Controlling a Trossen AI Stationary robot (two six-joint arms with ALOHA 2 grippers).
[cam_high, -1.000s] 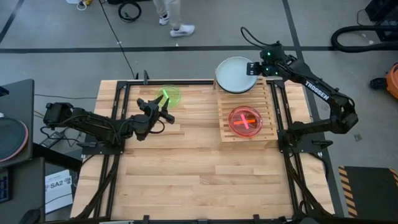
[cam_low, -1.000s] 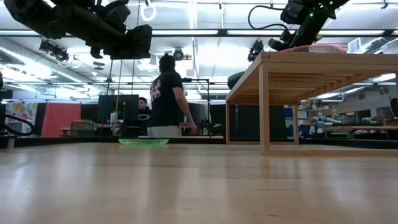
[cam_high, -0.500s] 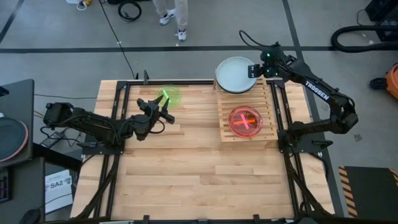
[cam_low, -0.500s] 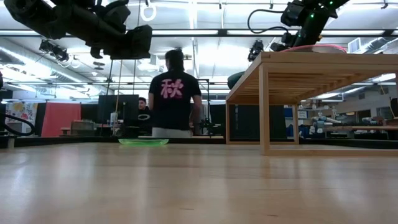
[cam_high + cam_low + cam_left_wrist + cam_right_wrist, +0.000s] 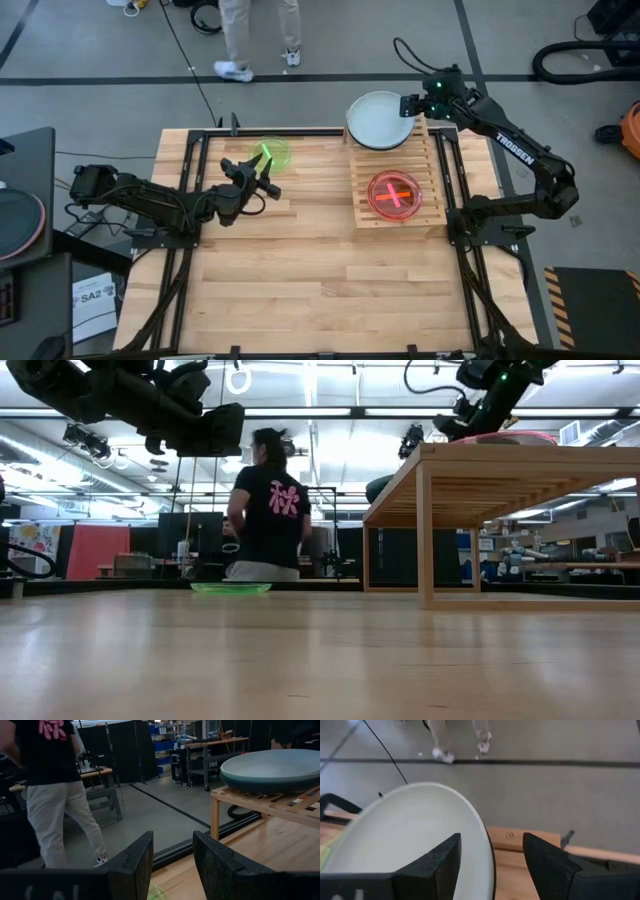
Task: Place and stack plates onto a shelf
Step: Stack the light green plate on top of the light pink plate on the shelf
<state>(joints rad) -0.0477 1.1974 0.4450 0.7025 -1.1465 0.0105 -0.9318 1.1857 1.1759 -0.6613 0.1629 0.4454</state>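
High view: the right gripper (image 5: pixel 408 104) is seen spread wide at the rim of the pale grey plate (image 5: pixel 376 119), gripping nothing, at the upper end of the slatted shelf (image 5: pixel 430 170), where a pink plate (image 5: pixel 393 194) lies lower down. Left of centre, the left gripper (image 5: pixel 262 172) is held open and empty beside the green plate (image 5: pixel 272 152) on the tabletop (image 5: pixel 320 280).

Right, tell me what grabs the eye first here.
The translucent pink plate glows on the near end of the slatted shelf, with a large pale plate on its far end, hanging over the table edge. The right gripper sits at that plate's rim, jaws open around it. Across the table, the left gripper hovers by a translucent green plate while a person walks behind.
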